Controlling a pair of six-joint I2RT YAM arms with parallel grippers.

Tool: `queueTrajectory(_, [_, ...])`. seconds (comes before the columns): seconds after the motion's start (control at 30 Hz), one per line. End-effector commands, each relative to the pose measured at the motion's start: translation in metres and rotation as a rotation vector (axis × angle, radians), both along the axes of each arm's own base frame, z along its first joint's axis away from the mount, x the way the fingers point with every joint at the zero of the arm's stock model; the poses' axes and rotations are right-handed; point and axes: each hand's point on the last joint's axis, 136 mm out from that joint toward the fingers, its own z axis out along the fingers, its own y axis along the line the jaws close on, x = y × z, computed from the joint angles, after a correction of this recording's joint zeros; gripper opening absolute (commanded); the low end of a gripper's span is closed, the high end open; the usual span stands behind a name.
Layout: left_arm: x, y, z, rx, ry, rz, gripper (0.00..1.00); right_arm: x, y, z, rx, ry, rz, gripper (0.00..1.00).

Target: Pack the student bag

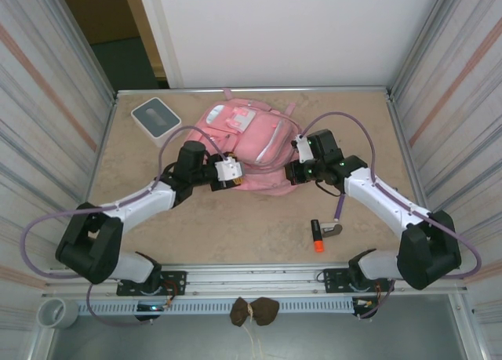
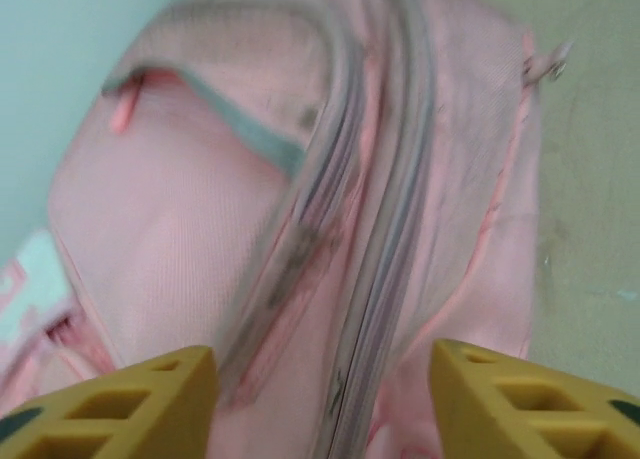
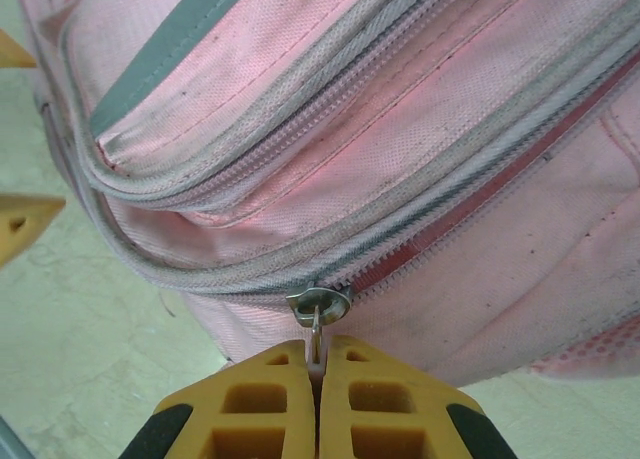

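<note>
The student bag (image 1: pixel 247 140) lies flat at the back middle of the table, pink with pale zip lines. My right gripper (image 1: pixel 293 172) is at the bag's near right edge. In the right wrist view it (image 3: pixel 319 367) is shut on the metal zip pull (image 3: pixel 317 329) hanging from the slider (image 3: pixel 320 304). To the right of the slider the zip gapes and red lining shows. My left gripper (image 1: pixel 230 172) is over the bag's near left edge. It (image 2: pixel 325 409) stands open, yellow fingers (image 2: pixel 130 404) wide apart, with the bag's zip seams (image 2: pixel 385 279) beneath them.
A small grey-and-white square box (image 1: pixel 154 117) sits at the back left. A dark marker with a red cap (image 1: pixel 317 236) and a small grey object (image 1: pixel 334 229) lie on the table's near right. Metal walls close in the table on both sides.
</note>
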Motion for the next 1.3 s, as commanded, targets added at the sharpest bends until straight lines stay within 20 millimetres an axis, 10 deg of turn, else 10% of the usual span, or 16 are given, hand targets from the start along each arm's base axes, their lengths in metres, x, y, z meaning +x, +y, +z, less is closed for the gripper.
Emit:
queueTrajectory(0.0, [-0.011,-0.017,0.033,-0.049,-0.047,0.003,0.68,-0.009,0.016,0.026,0.108,-0.025,0.03,0.0])
queueTrajectory(0.27, [-0.014,-0.067,0.031,0.063,-0.148,-0.025,0.66,-0.018,0.034,0.038,0.162,-0.04,0.067,0.0])
queueTrajectory(0.43, [0.0,-0.074,0.019,0.115,-0.162,0.001,0.45,-0.024,0.038,0.041,0.173,-0.054,0.087,0.0])
queueTrajectory(0.73, [-0.002,-0.057,0.016,0.076,-0.153,-0.038,0.0,-0.015,0.006,0.013,0.036,-0.058,0.001,0.0])
queueTrajectory(1.27, [-0.005,-0.015,0.022,-0.071,-0.098,-0.048,0.0,0.021,-0.073,-0.005,-0.269,-0.069,-0.27,0.0])
